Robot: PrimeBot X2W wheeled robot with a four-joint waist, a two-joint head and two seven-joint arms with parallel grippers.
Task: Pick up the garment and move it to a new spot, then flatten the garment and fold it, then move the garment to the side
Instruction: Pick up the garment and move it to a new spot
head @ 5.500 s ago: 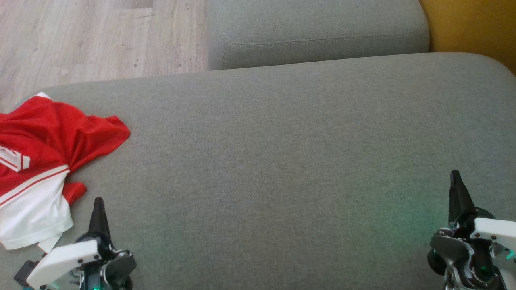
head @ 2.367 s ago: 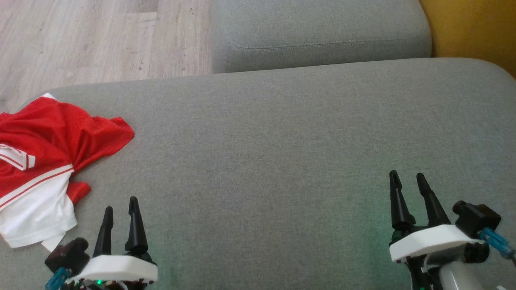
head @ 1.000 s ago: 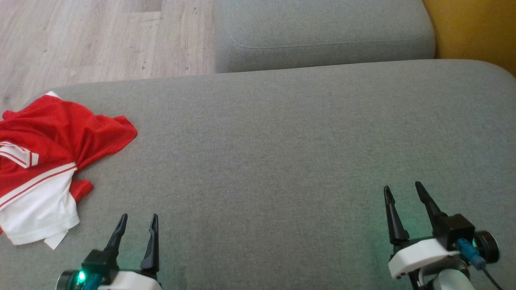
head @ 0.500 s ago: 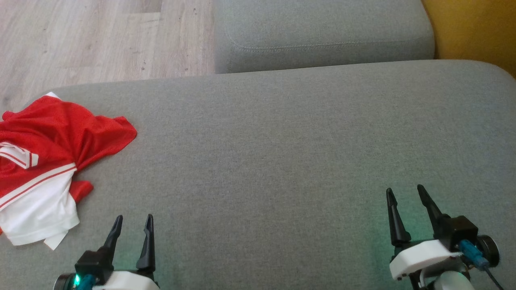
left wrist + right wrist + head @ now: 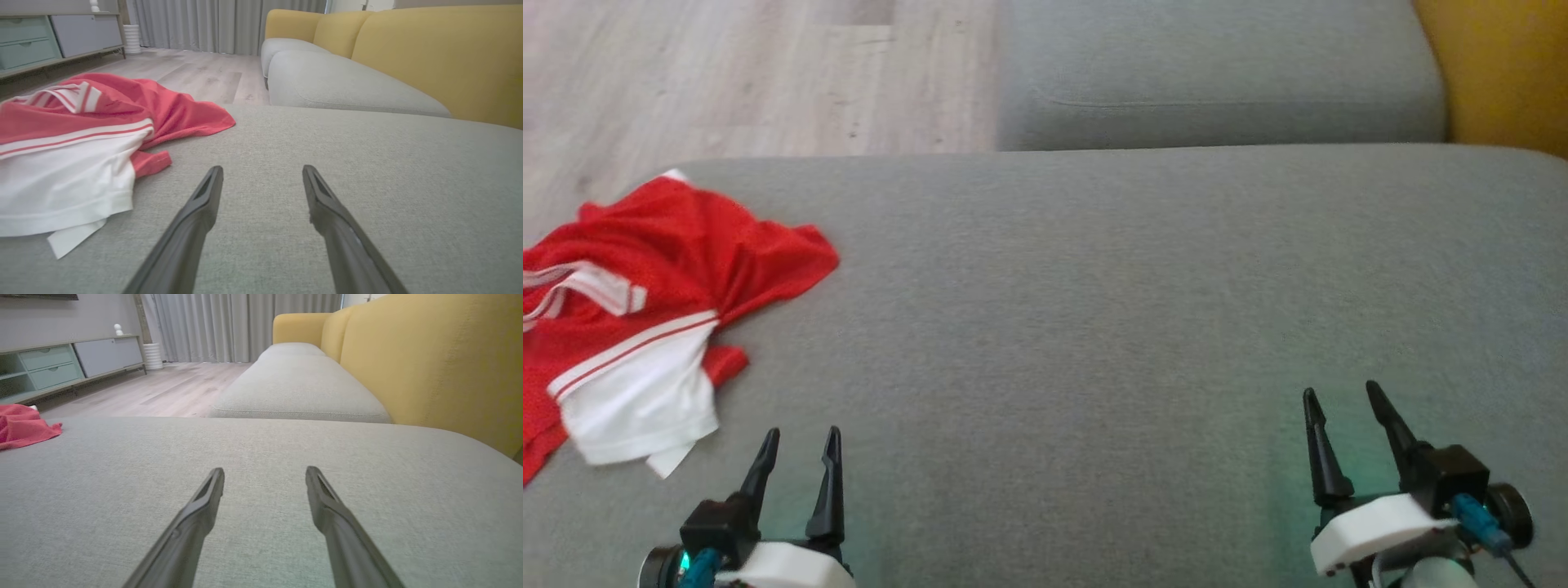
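You're in a living room here, pretty clearly somebody's home. You've got a big sofa [image 5: 1143, 310] with grey seat cushions and a mustard-yellow back [image 5: 441, 53], and a second seat section runs on past the first. Beyond it there's a pale wood-look floor [image 5: 727, 73], long grey curtains [image 5: 245, 326] across the far wall, and a low sideboard [image 5: 61, 363] with mint-green drawers and grey doors. A white ribbed pot [image 5: 153, 356] sits on the floor by the curtains, and a little white ornament [image 5: 117, 329] stands on the sideboard. A red and white shirt [image 5: 670, 269] lies crumpled on the seat, very lived-in.
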